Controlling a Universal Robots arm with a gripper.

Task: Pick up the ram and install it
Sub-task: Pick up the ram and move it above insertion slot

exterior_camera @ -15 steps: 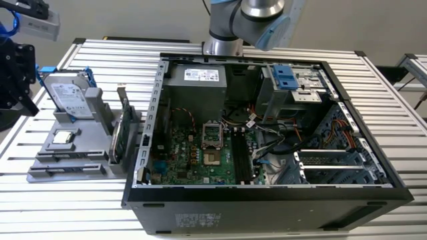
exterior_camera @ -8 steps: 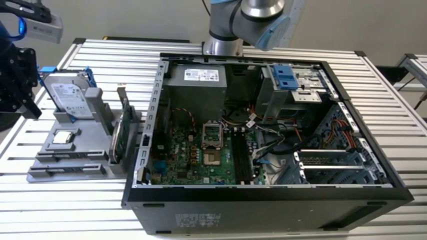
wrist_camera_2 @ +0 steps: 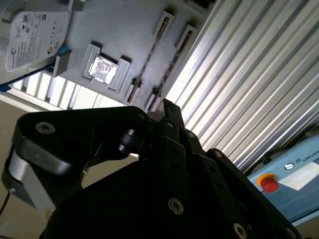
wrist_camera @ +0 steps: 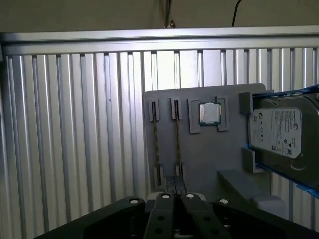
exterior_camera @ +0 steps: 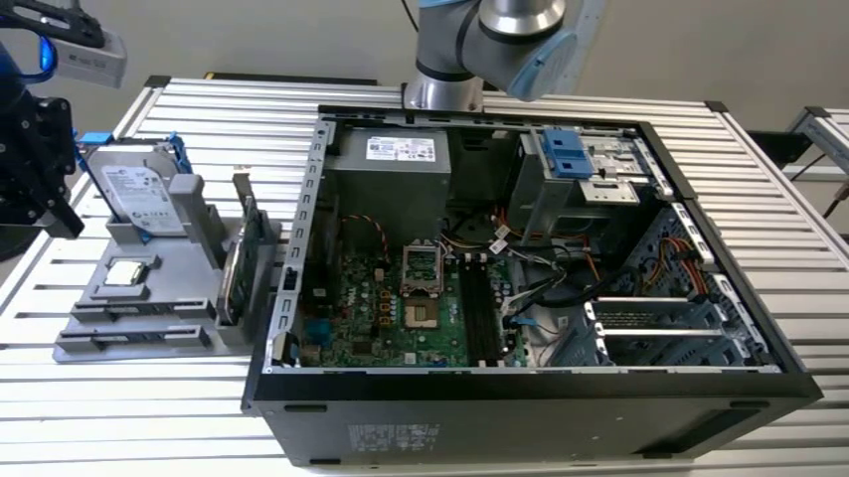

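Observation:
Two ram sticks stand on edge side by side in slots of the grey holder [wrist_camera: 209, 159], one ram stick [wrist_camera: 155, 144] beside the other [wrist_camera: 177, 144]. In the exterior view they are thin dark strips [exterior_camera: 137, 310] at the holder's near end. My black gripper [exterior_camera: 47, 204] hangs over the table at the exterior view's far left, beside the holder. Its fingers [wrist_camera: 171, 185] sit pressed together above the sticks' near ends, shut and holding nothing. The gripper [wrist_camera_2: 169, 112] also fills much of the second wrist view.
The holder also carries a silver hard drive [exterior_camera: 139, 194] in a blue frame, a processor chip [wrist_camera: 209, 113] and a green expansion card [exterior_camera: 246, 263]. The open computer case [exterior_camera: 531, 388] lies to the exterior view's right, with long black memory slots [exterior_camera: 478, 308] on its motherboard.

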